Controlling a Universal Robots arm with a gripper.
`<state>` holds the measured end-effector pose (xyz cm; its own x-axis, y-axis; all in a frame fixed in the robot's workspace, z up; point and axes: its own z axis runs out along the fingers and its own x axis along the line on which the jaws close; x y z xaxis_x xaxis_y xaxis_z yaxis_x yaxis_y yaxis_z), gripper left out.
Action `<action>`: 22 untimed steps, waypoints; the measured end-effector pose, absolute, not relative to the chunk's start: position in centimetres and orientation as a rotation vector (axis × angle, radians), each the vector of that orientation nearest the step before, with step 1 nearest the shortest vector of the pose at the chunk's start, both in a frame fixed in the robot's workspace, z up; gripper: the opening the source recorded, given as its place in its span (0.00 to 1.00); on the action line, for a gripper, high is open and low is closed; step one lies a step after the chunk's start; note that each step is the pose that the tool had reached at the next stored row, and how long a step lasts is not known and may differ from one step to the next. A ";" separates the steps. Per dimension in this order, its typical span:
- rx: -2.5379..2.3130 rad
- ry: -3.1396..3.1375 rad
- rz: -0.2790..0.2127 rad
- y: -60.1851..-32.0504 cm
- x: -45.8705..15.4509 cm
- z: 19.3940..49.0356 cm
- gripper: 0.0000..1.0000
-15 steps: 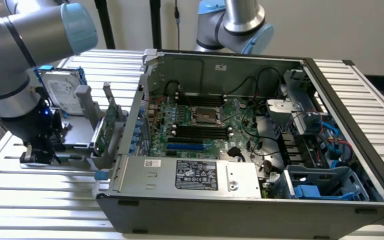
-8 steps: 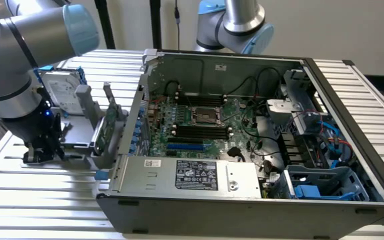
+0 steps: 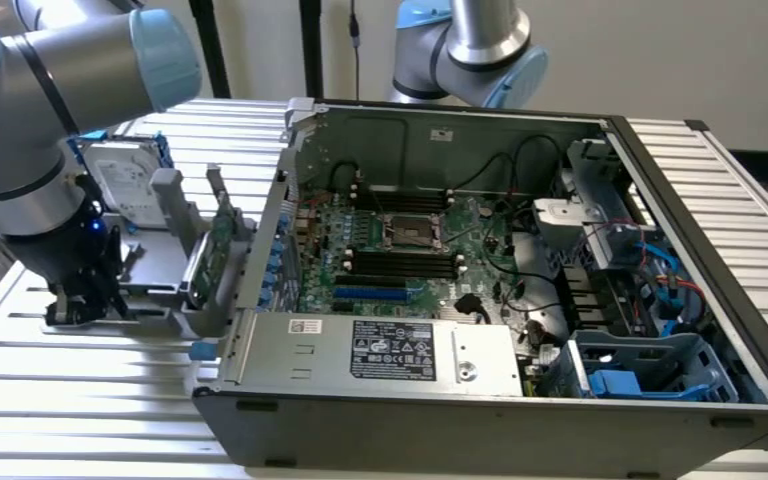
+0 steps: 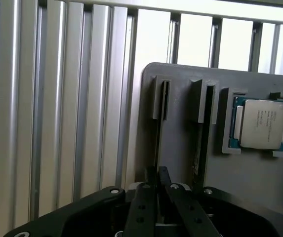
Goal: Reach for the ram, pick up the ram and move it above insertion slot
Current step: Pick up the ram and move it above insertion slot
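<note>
The ram (image 4: 158,128) stands edge-on in a narrow slot of the grey holder (image 4: 178,143), seen as a thin dark strip. My gripper (image 4: 158,174) is down over the near end of it, with the black fingers (image 4: 143,202) drawn together on either side, shut on the ram. In the exterior view the gripper (image 3: 84,298) reaches down into the holder (image 3: 157,300) at that view's left, beside the open computer case. The black memory slots (image 3: 398,265) lie on the motherboard inside the case.
A second thin stick (image 4: 199,148) stands in the neighbouring slot, and a silver processor (image 4: 260,123) sits in a pocket beside it. A green expansion card (image 3: 217,240) and a hard drive (image 3: 124,180) stand on the holder. The case wall (image 3: 271,230) rises between holder and motherboard.
</note>
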<state>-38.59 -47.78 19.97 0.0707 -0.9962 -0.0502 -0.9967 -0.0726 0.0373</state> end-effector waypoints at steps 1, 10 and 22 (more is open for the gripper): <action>-2.294 2.135 0.098 -47.8 -38.6 20.1 0.14; -2.294 2.135 0.099 -47.8 -38.5 22.7 0.14; -2.297 2.131 0.102 -47.8 -37.0 28.1 0.14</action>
